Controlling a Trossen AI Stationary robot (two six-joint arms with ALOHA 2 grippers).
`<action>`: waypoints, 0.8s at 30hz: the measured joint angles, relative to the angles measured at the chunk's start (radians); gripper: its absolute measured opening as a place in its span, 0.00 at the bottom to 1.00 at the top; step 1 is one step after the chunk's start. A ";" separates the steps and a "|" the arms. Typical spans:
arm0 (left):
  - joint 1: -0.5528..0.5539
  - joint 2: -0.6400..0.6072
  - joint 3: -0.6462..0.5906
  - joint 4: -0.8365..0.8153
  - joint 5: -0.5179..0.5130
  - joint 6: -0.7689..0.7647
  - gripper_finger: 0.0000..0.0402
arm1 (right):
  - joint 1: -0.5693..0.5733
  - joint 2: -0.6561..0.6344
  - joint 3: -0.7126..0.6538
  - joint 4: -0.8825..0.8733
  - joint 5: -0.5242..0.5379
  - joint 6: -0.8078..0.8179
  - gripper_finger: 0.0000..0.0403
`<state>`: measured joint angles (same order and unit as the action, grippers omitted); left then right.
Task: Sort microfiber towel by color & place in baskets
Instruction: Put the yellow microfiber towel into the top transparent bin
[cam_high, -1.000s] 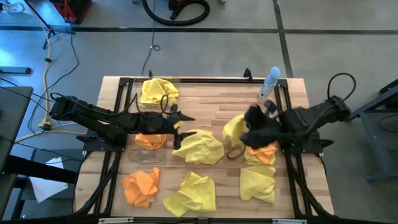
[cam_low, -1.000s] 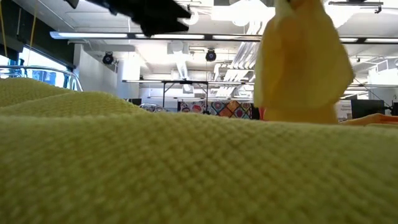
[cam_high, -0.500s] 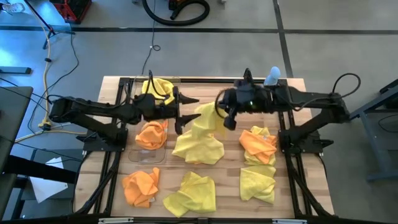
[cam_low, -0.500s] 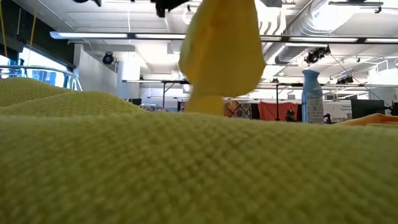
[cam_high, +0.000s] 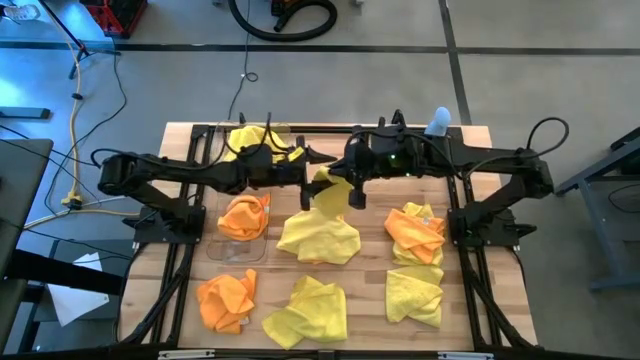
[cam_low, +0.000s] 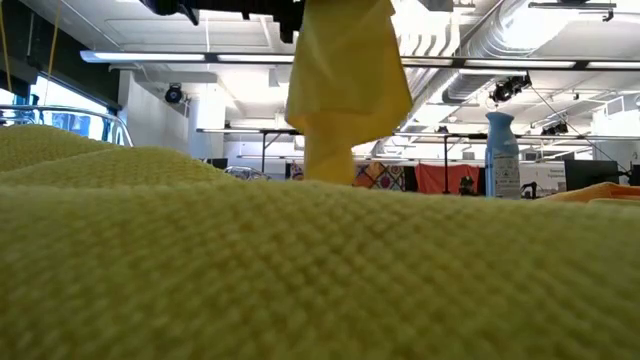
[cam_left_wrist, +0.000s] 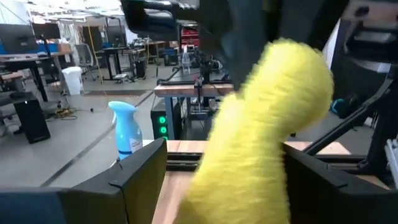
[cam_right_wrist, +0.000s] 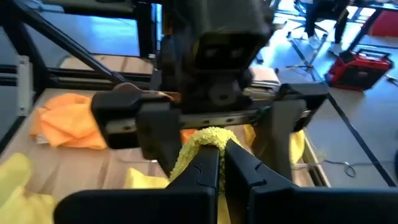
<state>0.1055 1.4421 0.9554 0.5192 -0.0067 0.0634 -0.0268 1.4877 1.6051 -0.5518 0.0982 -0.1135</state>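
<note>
the right gripper (cam_high: 345, 182) is clenched on the top fold of a yellow towel (cam_high: 330, 196), which hangs limp from it in the air just right of the back basket (cam_high: 262, 131). the left gripper (cam_high: 305, 165) faces it from the basket's side with its fingers spread wide, the towel's pinched top lying between those fingers (cam_left_wrist: 146, 165) but not yet squeezed by them; it looks like a handover in mid-air.

the towel reads as light, soft and floppy, with a nubbly pile that should grip well and no risk of breaking. it will droop and swing from whatever point holds it, so the best hold is probably the bunched upper fold close under the right gripper's tips, not the loose lower flap.

the back basket already holds 1 yellow towel (cam_high: 252, 143); the basket nearer the front (cam_high: 240, 250) holds 1 orange towel (cam_high: 245, 214). more yellow and orange towels lie on the table in front of and to the right of the baskets.
</note>
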 joint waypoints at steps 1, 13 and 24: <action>0.000 0.005 0.001 -0.003 0.000 0.005 0.62 | -0.002 0.001 0.000 -0.004 0.008 0.000 0.01; 0.014 -0.077 0.001 -0.192 -0.062 0.158 0.03 | -0.029 -0.008 0.000 -0.129 0.099 0.099 0.21; 0.206 -0.248 0.168 -0.633 -0.178 0.229 0.00 | -0.035 -0.008 0.000 -0.422 0.150 0.369 0.29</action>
<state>0.3113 1.1944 1.1230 -0.1138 -0.1851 0.2927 -0.0620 1.4796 1.6051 -0.9736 0.2485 0.2555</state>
